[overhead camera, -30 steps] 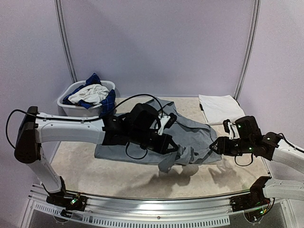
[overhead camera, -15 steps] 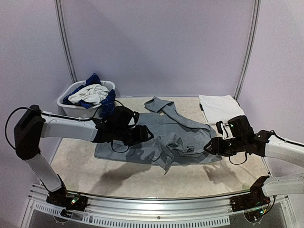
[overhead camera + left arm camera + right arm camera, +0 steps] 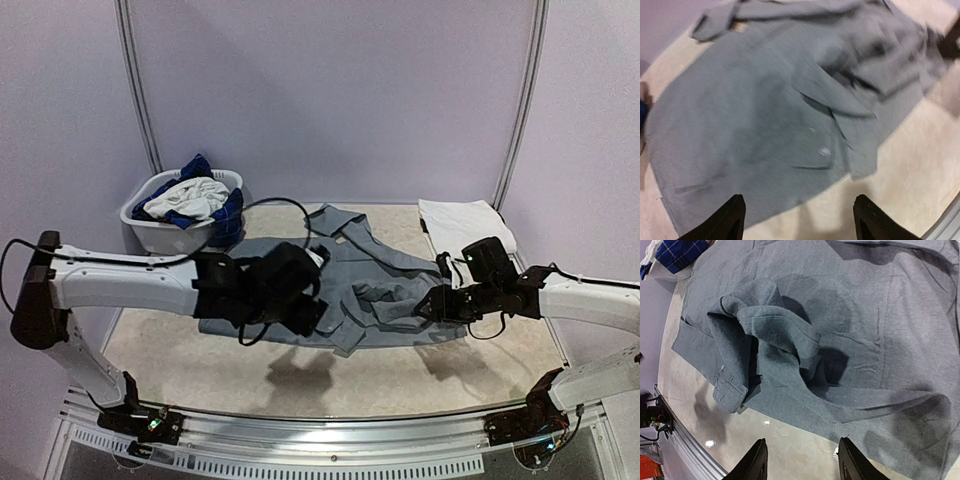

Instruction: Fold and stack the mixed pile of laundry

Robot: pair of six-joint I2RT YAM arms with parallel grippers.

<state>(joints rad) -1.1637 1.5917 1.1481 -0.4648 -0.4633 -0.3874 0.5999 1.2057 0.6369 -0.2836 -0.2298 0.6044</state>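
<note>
A grey garment lies spread across the middle of the table, with a crumpled sleeve folded back over its body and a buttoned cuff near the front hem. My left gripper hovers open over the garment's near left edge; nothing is between its fingers. My right gripper is open just above the garment's near right edge, also empty. The rest of the mixed laundry pile, blue plaid and white pieces, fills the basket.
The white oval basket stands at the back left corner. A folded white piece lies at the back right. Bare beige tabletop runs along the front, ending at the metal rail.
My left gripper has let go of the grey sleeve, which dropped onto the garment, and has drawn back to the left. My right gripper has moved left over the garment's edge.
</note>
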